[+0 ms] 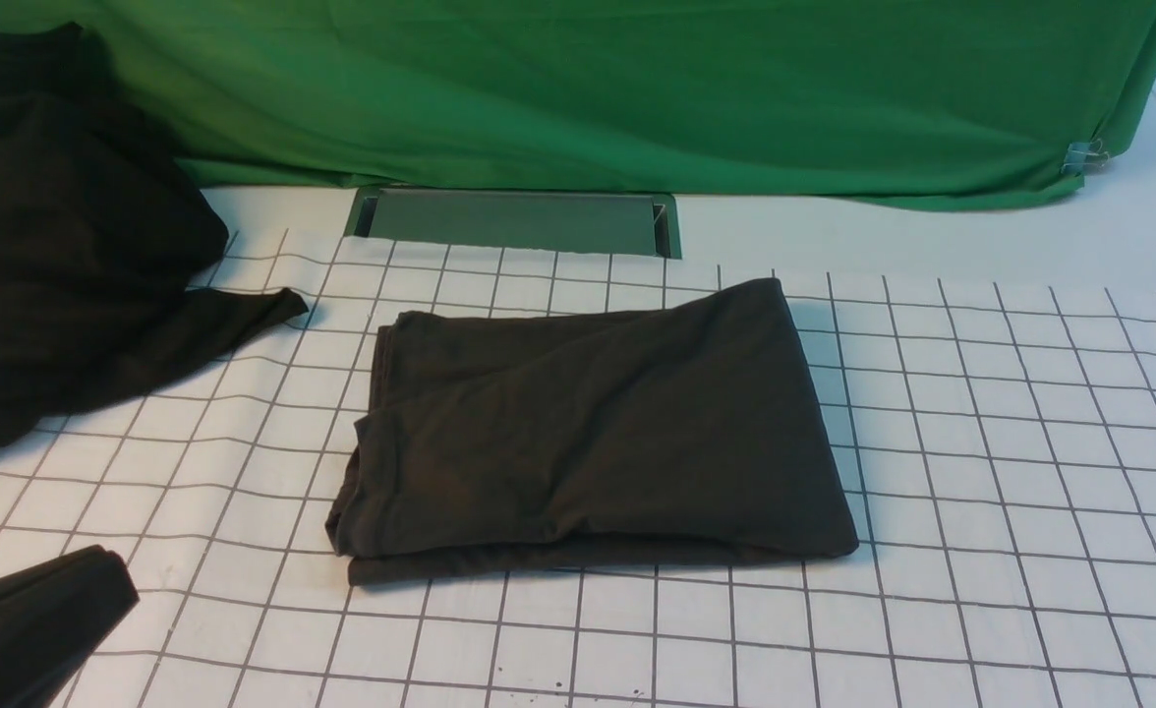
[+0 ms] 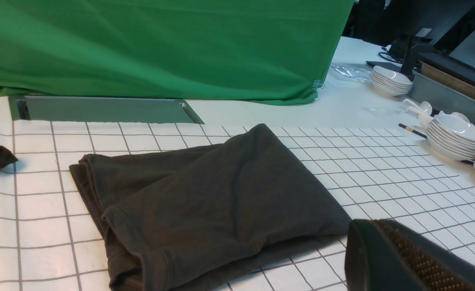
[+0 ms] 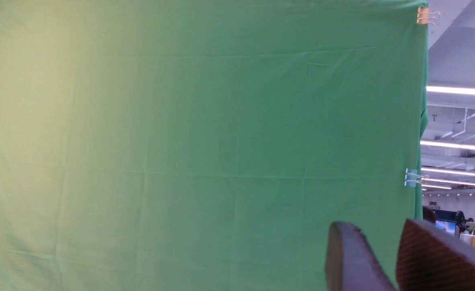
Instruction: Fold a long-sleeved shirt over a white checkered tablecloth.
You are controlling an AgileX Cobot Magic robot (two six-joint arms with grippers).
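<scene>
The long-sleeved shirt [image 1: 588,433] lies folded into a dark brownish-black rectangle in the middle of the white checkered tablecloth [image 1: 981,442]. The left wrist view shows the same shirt [image 2: 205,202] on the tablecloth [image 2: 366,169], with layered hems at its near corner. My left gripper [image 1: 111,580] is raised at the near left, apart from the shirt, its fingers pressed together and empty [image 2: 360,232]. My right gripper [image 3: 377,228] is out of the front view. It is raised, facing the green cloth, with a gap between its fingers and nothing in it.
A pile of dark clothing [image 1: 57,236] covers the far left of the table. A green draped cloth [image 1: 637,88] hangs along the back, with a recessed metal slot [image 1: 514,221] before it. Stacks of white bowls [image 2: 455,135] stand off to the right.
</scene>
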